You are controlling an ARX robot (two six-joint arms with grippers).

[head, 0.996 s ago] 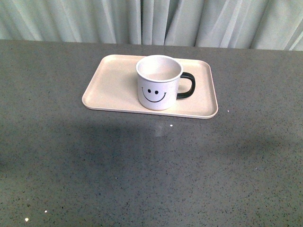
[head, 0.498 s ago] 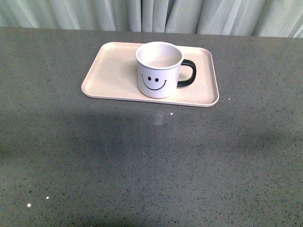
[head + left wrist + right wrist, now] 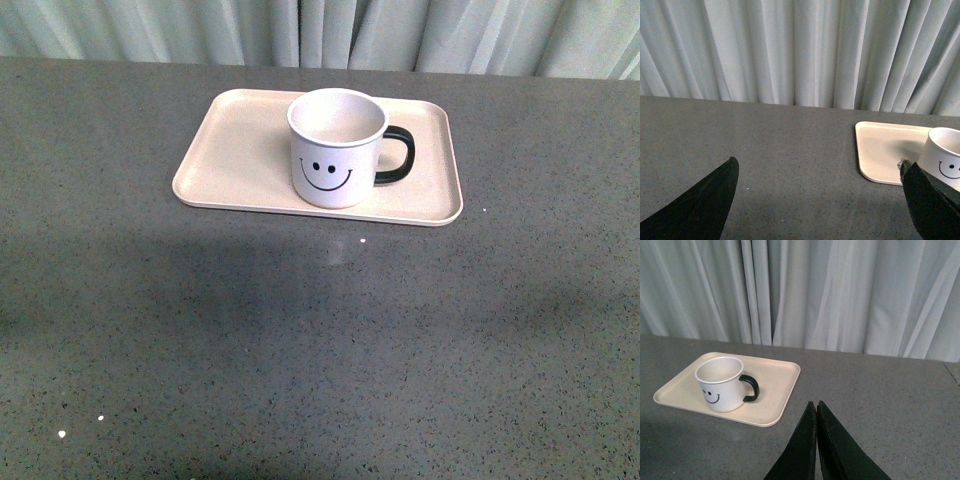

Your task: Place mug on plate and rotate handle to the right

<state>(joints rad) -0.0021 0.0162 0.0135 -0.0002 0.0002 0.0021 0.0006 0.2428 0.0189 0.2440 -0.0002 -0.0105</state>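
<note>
White mug (image 3: 337, 148) upright on pale pinkish-beige plate (image 3: 240, 150), slightly right of the plate's middle and toward its near edge, smiley face toward the robot. Black handle (image 3: 396, 155) out to the right, over bare plate surface. Plate on a dark grey speckled table (image 3: 300, 340), near its far edge, pale curtain (image 3: 320, 30) behind.

Neither arm in the front view. Left gripper (image 3: 820, 200) spread wide in its wrist view, dark fingers far apart, nothing between them, well off to the left of the plate (image 3: 885, 150) with the mug (image 3: 942, 155) just at the frame's edge. Right gripper (image 3: 816, 440) pressed together, fingers meeting in one point, holding nothing, well clear on the near right of the plate (image 3: 775, 390) and mug (image 3: 720, 382).

Judged complete as things lie: mug on plate, handle (image 3: 751, 388) right.

Risks from here, few: any return of an arm toward the plate could clip the handle and swing it out of line, or nudge the mug toward the near rim, already close. A push on the light plate itself could slide it, mug and all, across the smooth table. Best kept clear.

No brand, label or readable writing anywhere; only the printed smiley face on the mug.
</note>
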